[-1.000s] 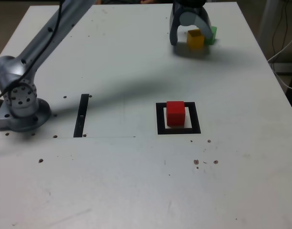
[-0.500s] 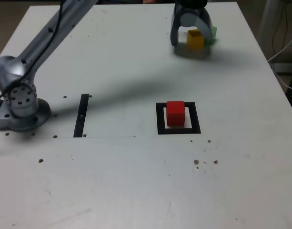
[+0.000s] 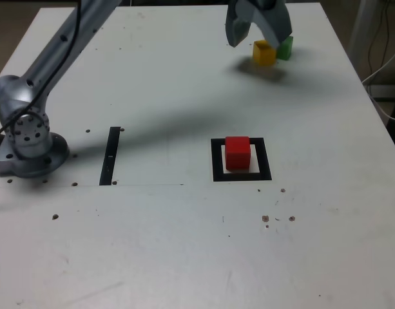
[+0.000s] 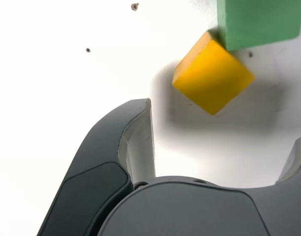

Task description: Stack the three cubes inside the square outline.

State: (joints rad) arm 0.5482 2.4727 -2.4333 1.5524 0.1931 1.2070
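The red cube (image 3: 237,153) stands inside the square outline (image 3: 218,161) near the middle of the table. The yellow cube (image 3: 264,52) and the green cube (image 3: 285,47) sit touching at the far end of the table, right of centre in the exterior view. My gripper (image 3: 256,40) hangs open just above and slightly in front of the yellow cube, holding nothing. In the wrist view the yellow cube (image 4: 213,77) lies on the table beyond the gap of my gripper (image 4: 224,128), with the green cube (image 4: 258,22) against its far corner. One dark finger (image 4: 135,142) stands well clear of the yellow cube.
The arm's base (image 3: 29,141) is bolted at the exterior view's left. A narrow black strip (image 3: 111,156) lies between the base and the outline. Cables (image 3: 384,58) hang past the table's right edge. Small dark specks dot the white tabletop (image 3: 184,244).
The gripper, which hovered above the table near the yellow cube, has lifted upward, still open. The yellow cube stayed on the table beside the green one.
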